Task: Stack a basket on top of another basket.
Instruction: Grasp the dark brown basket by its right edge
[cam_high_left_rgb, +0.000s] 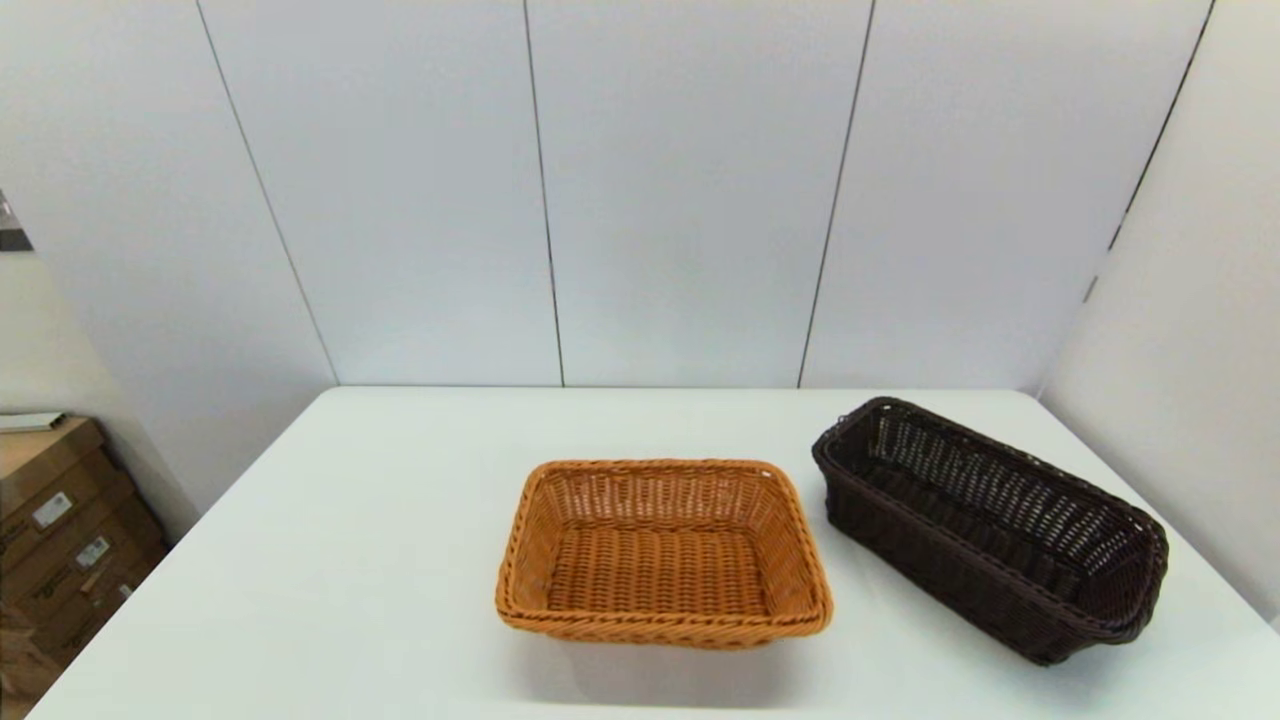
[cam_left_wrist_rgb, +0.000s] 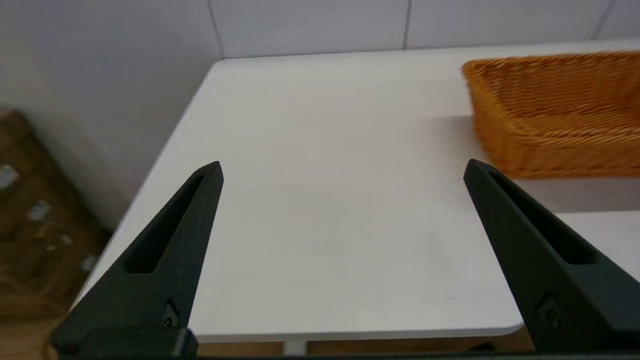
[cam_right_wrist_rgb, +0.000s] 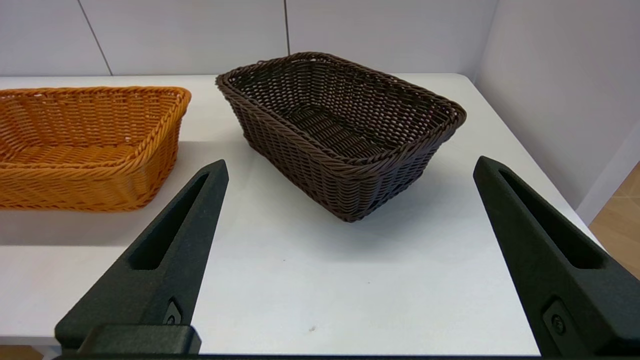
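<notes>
The right gripper (cam_right_wrist_rgb: 350, 170) has its jaws spread wide and holds nothing; it is raised at the near edge of the desk (cam_right_wrist_rgb: 280, 280), facing the dark brown basket (cam_right_wrist_rgb: 345, 130). The left gripper (cam_left_wrist_rgb: 342, 167) is likewise wide open and empty, over bare desk at the near left, with the orange-tan basket (cam_left_wrist_rgb: 555, 115) off to its inner side. Neither arm shows in the head view, so both seem to be at their starting places.

The dark brown basket stands upright on the right of the desk, turned at an angle, one corner towards the right gripper. The orange-tan basket (cam_high_left_rgb: 662, 550) sits square near the middle, just beside the dark one but apart from it.

The step in hand looks like the reach for the dark basket. A sound grip would probably take the braided rim at the near wall, one finger inside and one outside, away from the corner where the weave curves. The open-weave sides may flex, so a deep bite on the rim should help. After lifting, the basket will likely need turning to match the orange-tan one before it goes down.
</notes>
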